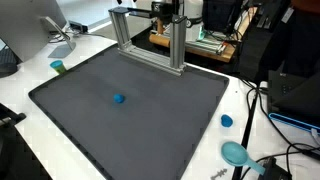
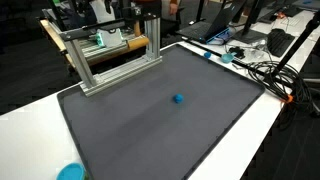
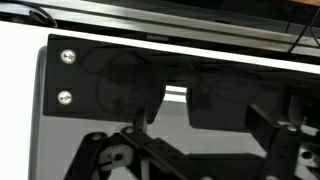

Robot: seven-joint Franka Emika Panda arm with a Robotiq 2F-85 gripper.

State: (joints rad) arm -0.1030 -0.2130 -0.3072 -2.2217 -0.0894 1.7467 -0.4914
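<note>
Gripper (image 3: 195,160) faces a glossy black plate (image 3: 150,90) in the wrist view. Its jaws stand wide apart w/ nothing btwn them. The plate is held up above the grey mat, and two screws (image 3: 68,57) sit near the plate's left edge. In both exterior views a small blue ball (image 1: 119,99) lies alone near the middle of a grey mat (image 1: 150,135), well apart from the metal frame (image 1: 150,40) at the mat's far edge. A blue lump (image 1: 227,121) and a blue spoon (image 1: 234,153) sit just off the mat's side.
</note>
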